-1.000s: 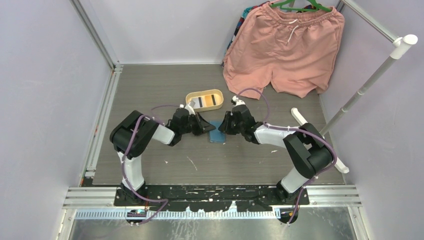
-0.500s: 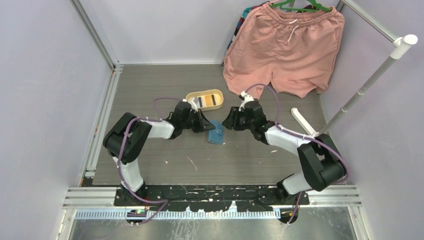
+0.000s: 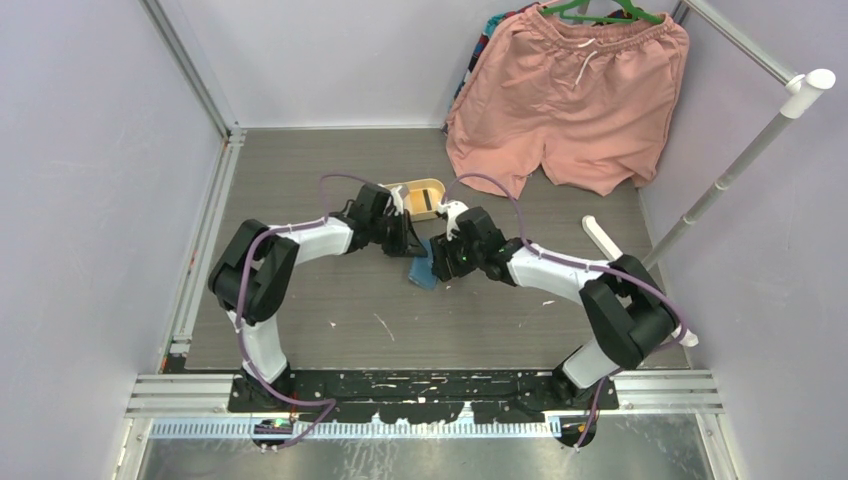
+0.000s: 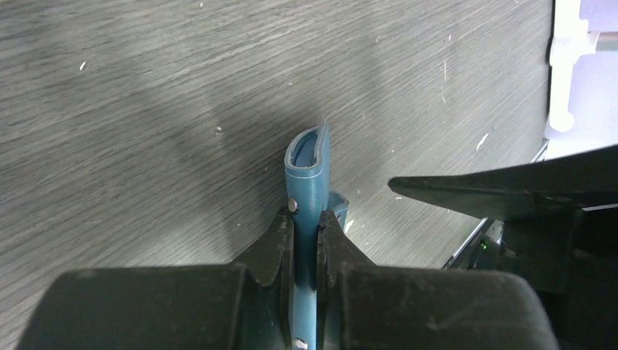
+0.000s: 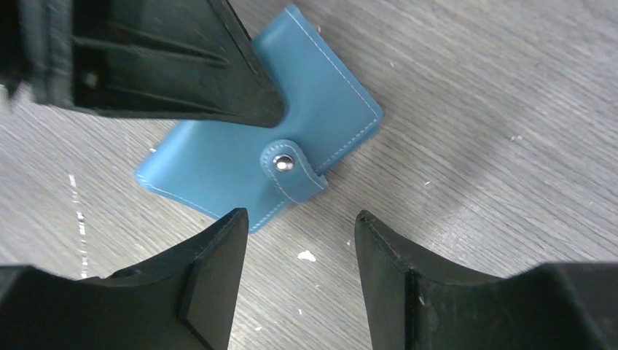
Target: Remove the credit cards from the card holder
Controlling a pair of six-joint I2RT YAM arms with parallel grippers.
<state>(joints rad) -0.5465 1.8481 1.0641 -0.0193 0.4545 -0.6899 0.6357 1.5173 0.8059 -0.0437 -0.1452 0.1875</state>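
Teal card holder clamped edge-on in left claw, right claw spread apart, poised just beside it

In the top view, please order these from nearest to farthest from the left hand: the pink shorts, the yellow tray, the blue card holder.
1. card holder: gripped in the left hand itself.
2. yellow tray: just behind the hand.
3. pink shorts: far back, on the right.
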